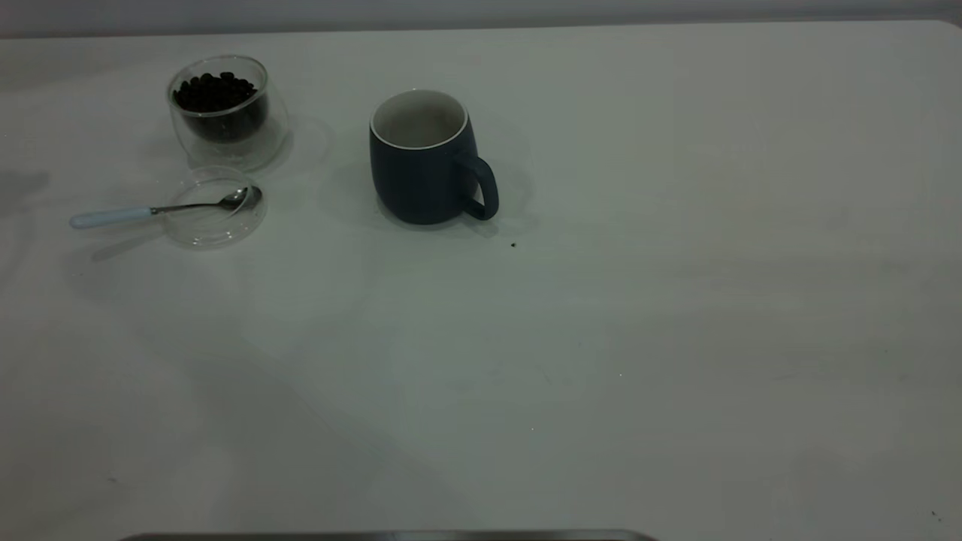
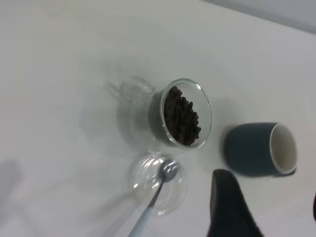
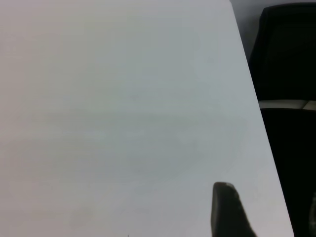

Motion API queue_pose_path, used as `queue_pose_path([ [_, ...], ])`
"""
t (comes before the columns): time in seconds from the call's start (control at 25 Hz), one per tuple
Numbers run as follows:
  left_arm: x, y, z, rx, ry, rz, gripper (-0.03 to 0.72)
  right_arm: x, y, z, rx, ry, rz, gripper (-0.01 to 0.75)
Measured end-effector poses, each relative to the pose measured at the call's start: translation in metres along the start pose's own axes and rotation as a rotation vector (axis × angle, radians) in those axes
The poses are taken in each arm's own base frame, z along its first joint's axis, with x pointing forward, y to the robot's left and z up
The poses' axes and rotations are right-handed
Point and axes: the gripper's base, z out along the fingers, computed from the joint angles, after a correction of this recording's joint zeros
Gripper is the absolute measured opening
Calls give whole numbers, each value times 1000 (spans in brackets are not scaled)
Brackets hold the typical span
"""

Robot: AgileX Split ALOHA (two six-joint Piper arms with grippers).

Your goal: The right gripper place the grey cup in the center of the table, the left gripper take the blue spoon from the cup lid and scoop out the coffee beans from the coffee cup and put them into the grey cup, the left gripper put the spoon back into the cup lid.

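The grey cup [image 1: 421, 161] stands upright near the middle of the table [image 1: 676, 315], handle toward the front right; it also shows in the left wrist view [image 2: 256, 148]. At the back left, the glass coffee cup [image 1: 225, 120] [image 2: 143, 116] holds the coffee beans [image 1: 214, 92] [image 2: 181, 117]. In front of it lies the cup lid [image 1: 214, 225] [image 2: 173, 197], with the blue spoon [image 1: 113, 217] [image 2: 158, 192] resting its bowl in the lid. My left gripper [image 2: 269, 207] hovers open above these. My right gripper [image 3: 269, 212] is open over bare table. Neither arm shows in the exterior view.
One stray bean [image 1: 513, 244] lies just in front of the grey cup. A dark metal strip [image 1: 391, 536] runs along the table's front edge. In the right wrist view the table edge [image 3: 254, 94] borders a black object [image 3: 289, 49].
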Motion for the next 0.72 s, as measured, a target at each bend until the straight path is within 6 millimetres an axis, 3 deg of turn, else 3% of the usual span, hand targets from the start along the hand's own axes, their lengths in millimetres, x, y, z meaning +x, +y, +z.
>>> queue_pose_path([
  [0.2,-6,-73,-35,-288,114,142,446,0,0,0,0,1,0,364],
  [0.36,-5,-143,-48,-418,127,224,441,0,0,0,0,1,0,364],
  [0.56,15,-226,-58,-469,175,425,441,0,0,0,0,1,0,364],
  [0.72,33,-273,-90,-558,74,483,439,0,0,0,0,1,0,364],
])
